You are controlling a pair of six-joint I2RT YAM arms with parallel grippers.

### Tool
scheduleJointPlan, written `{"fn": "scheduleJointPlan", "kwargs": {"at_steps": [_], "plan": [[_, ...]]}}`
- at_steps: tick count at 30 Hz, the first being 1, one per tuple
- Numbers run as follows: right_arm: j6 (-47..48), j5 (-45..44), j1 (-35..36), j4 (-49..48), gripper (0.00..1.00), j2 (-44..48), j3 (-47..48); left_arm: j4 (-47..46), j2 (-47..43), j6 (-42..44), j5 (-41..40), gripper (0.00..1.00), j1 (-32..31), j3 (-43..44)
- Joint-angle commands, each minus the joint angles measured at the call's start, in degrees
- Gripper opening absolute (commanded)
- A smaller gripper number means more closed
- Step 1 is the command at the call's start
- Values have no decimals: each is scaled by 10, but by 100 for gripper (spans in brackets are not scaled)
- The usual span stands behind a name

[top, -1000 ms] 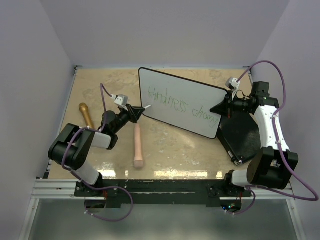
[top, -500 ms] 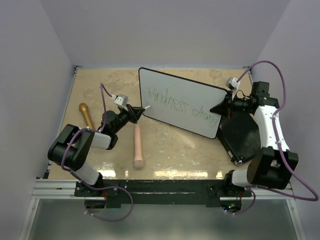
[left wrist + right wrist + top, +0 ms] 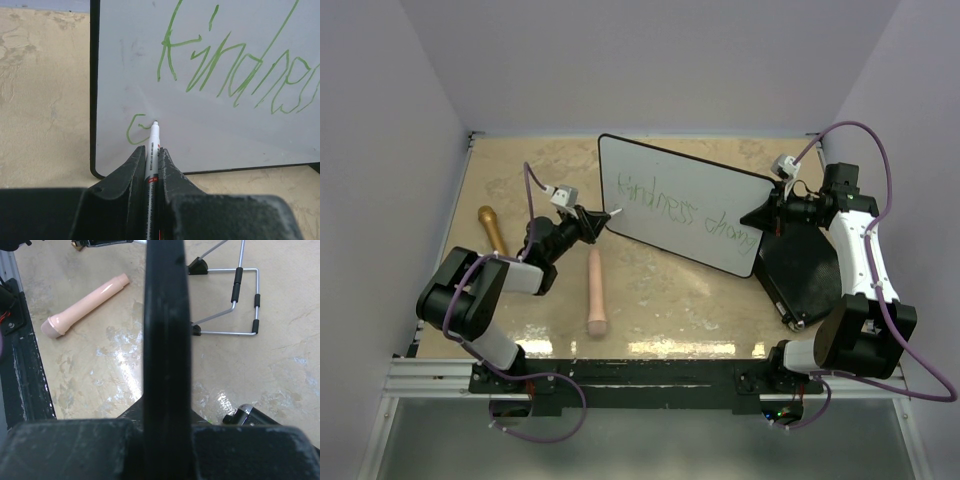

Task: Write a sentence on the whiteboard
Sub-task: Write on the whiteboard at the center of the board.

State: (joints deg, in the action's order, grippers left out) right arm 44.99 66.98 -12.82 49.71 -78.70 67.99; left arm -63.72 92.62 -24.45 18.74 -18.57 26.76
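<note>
Left claw (image 3: 151, 150) is pinched tight on a white marker (image 3: 153, 140), barrel running straight out between the two fingers. The marker tip touches the whiteboard (image 3: 720, 190) close to its lower left corner, at the end of a small green curl. Above that curl, the sentence (image 3: 230, 70) runs in thin green script: "kindness" reads plainly, and in the top view a second word beginning "chan" follows it toward the right edge. The board stands at the back middle of the surface (image 3: 650, 300), leaning back and skewed, its right end nearer the arms. Right claw (image 3: 767, 212) is clamped on the board's right edge; in the right wrist view the black rim runs up between the fingers. A black flat case (image 3: 805, 270) lies under the right arm. A pink cylinder (image 3: 595, 292) and a gold one (image 3: 492, 230) lie on the surface near the left arm, apart from the board.
</note>
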Motion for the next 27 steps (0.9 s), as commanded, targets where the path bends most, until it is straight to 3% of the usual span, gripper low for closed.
{"fn": "scheduleJointPlan", "kwargs": {"at_steps": [1, 27], "plan": [[20, -37, 1, -9, 0, 7, 0, -9, 5, 18, -11, 0, -2, 27], [21, -37, 1, -10, 0, 7, 0, -10, -29, 19, -29, 0, 8, 20]]}}
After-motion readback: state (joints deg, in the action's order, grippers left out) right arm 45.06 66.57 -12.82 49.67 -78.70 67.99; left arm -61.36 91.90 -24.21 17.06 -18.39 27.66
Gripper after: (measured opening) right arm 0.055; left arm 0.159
